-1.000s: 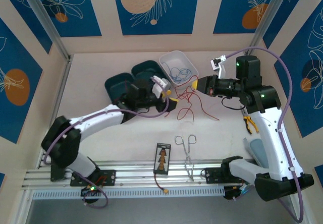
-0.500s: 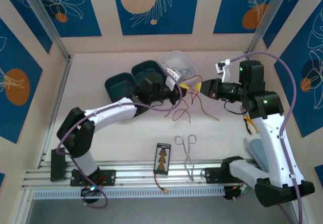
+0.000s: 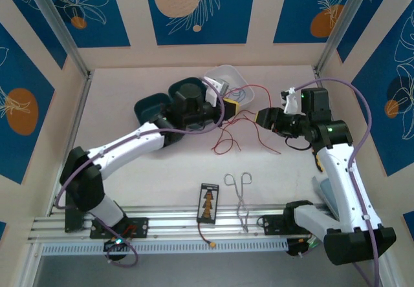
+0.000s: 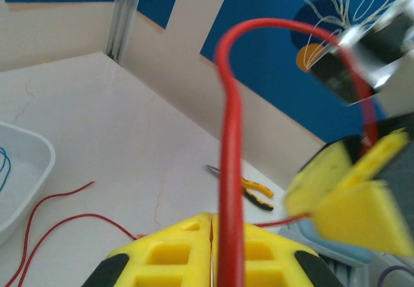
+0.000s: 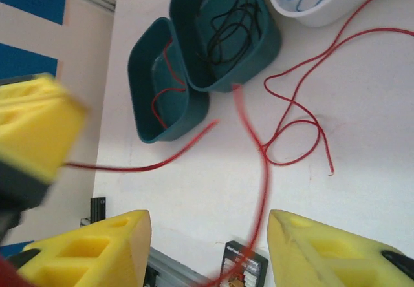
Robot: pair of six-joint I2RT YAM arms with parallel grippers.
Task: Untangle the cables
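Left wrist close-up: left gripper [image 4: 212, 255] clamped tight on the red cable [image 4: 229, 158]. Right wrist: right gripper [image 5: 207, 248] gaping, cable loose on the table [image 5: 388, 119]. Overhead, left arm [image 3: 123, 147] and right arm [image 3: 339, 164] reach inward, nearly meeting.

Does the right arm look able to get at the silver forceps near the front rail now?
Probably yes. The right claw is open, and the forceps lie on bare table with only red cable between. A red cable crosses in front of the claw and might get dragged along.
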